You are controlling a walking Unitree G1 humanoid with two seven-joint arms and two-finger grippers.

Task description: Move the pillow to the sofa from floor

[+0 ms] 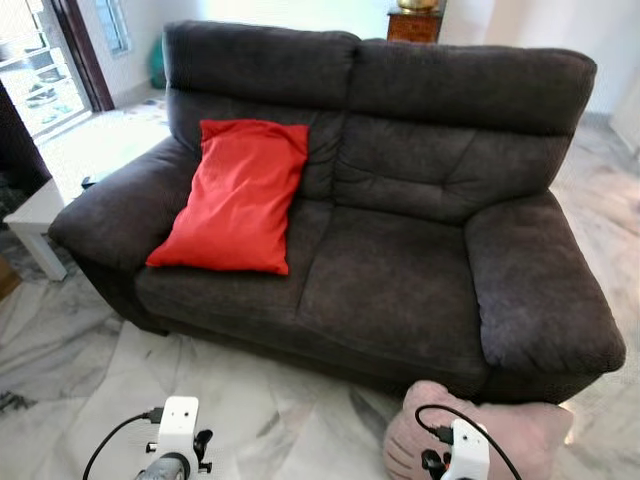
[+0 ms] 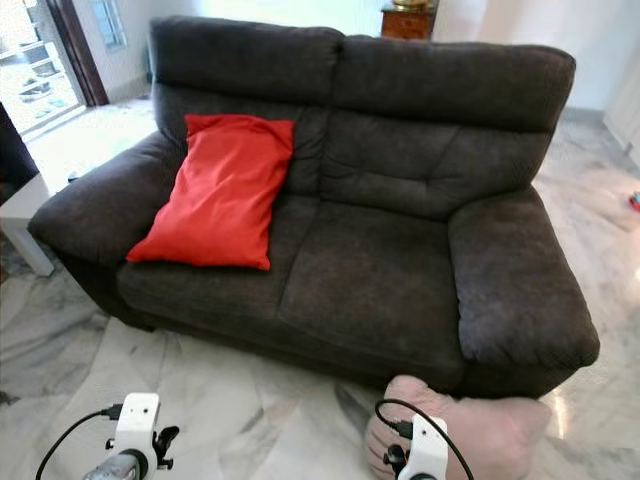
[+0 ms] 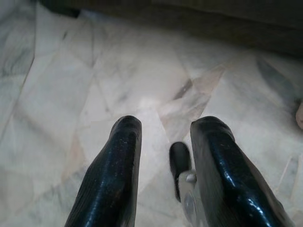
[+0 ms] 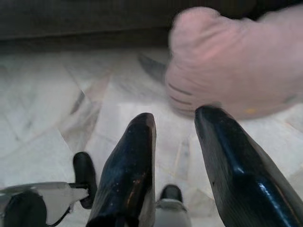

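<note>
A pink pillow (image 1: 520, 432) with whisker marks lies on the marble floor, against the front right corner of the dark grey sofa (image 1: 400, 280). In the right wrist view the pink pillow (image 4: 236, 61) sits just beyond my right gripper (image 4: 175, 123), which is open with nothing between its fingers. My left gripper (image 3: 163, 127) is open too, hanging over bare floor. Both wrists show at the bottom of the eye views, the right wrist (image 1: 462, 452) directly in front of the pillow. A red pillow (image 1: 238, 195) leans on the sofa's left seat.
A white low table (image 1: 35, 220) stands left of the sofa by a bright doorway. A wooden cabinet (image 1: 415, 22) is behind the sofa. The sofa's right seat cushion (image 1: 395, 285) is bare. Marble floor (image 1: 250, 400) stretches in front.
</note>
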